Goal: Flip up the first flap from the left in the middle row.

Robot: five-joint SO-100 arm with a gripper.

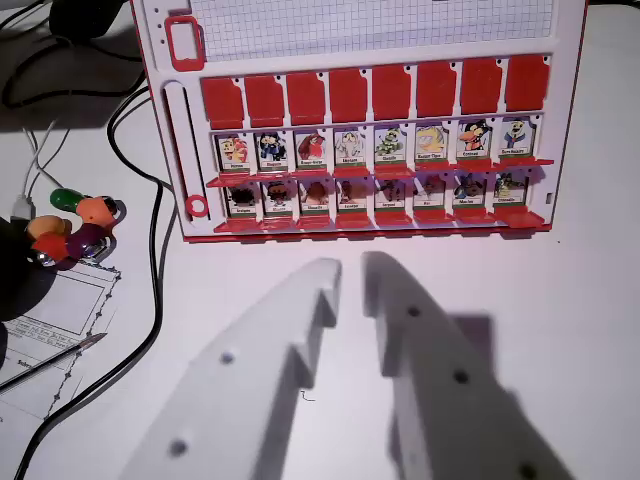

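Note:
A red and white face-guessing board (172, 130) lies on the white table ahead of me. Its far row shows only plain red flaps (348, 96). The middle row shows face cards; the first from the wrist view's left (233, 152) shows a cartoon face. The near row (350, 193) shows faces too. My white gripper (351, 268) fills the lower part of the view, below the board's near edge and around its middle columns. A narrow gap separates the fingertips (325, 272), with nothing between them. It touches no flap.
Black cables (155, 250) run down the table on the wrist view's left beside the board. A colourful small toy (75, 225) and a printed sheet with a pen (50, 335) lie further left. A red ring (197, 207) sits at the board's near left corner.

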